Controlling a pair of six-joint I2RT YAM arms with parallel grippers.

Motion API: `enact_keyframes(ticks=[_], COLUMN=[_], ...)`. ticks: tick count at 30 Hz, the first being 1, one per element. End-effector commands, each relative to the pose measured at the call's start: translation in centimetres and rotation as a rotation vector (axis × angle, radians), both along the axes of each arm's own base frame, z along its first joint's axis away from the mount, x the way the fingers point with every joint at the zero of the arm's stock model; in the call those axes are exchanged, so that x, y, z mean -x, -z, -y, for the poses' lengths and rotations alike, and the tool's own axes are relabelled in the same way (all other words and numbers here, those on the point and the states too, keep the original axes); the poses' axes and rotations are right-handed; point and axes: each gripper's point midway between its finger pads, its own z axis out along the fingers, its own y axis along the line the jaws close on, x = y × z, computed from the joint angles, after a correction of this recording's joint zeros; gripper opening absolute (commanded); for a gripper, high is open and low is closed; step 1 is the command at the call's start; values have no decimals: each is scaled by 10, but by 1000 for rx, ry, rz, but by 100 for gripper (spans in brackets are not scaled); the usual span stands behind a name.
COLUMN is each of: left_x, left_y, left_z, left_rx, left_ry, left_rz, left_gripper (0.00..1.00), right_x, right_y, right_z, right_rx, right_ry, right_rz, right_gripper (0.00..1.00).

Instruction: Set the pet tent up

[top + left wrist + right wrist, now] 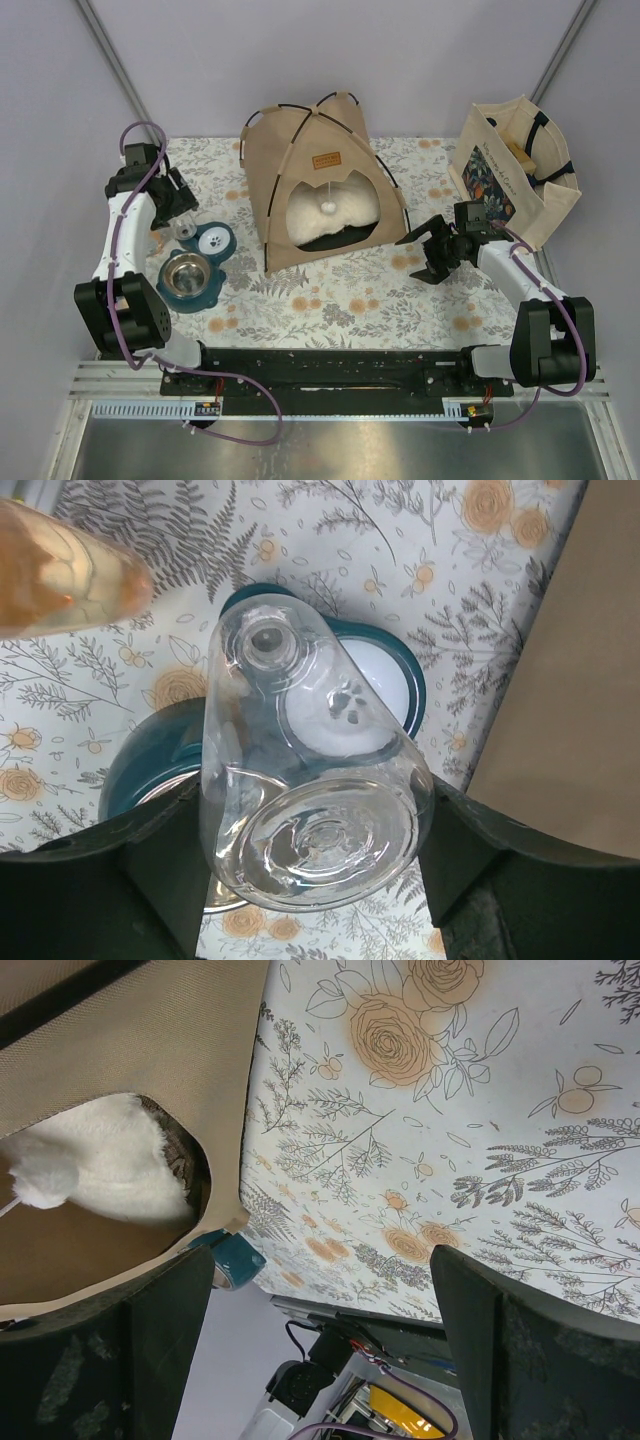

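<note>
The tan pet tent (318,178) stands upright at the back middle of the table, with black poles, a brown label and a white pom-pom (327,205) hanging in its arched doorway. A white fluffy cushion (335,215) lies inside. My left gripper (183,222) is opening around a clear plastic bottle (310,780), neck-down over the white paw-print dish (345,705), left of the tent. My right gripper (428,255) is open and empty just right of the tent's front corner. In the right wrist view the tent (130,1040), cushion (110,1165) and pom-pom (40,1180) show at the left.
A teal feeder (195,265) with a steel bowl (186,272) and the white dish sits front left of the tent. A beige tote bag with floral print (515,170) stands at the back right. A floral cloth (360,290) covers the table. A blurred amber object (60,570) shows at the left wrist view's top left.
</note>
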Motion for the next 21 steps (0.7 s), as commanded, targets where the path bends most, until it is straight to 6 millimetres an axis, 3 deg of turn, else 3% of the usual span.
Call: enact_keyframes(ticks=[1,9,21], left_x=[0,1,4], left_y=[7,8,-31], left_z=[-14,-21,-25], left_rx=[7,15,-29], left_ry=[-44,-72,-72], left_rz=[-42,-32,71], left_gripper=[76,99,99], right_x=[-3,-4,-4], right_y=[-11,-14,-17], right_z=[-3,-1,-2], right_rx=[-28,-23,-30], right_ry=[1,12,11], right_rz=[37,48,54], right_gripper=[99,98,99])
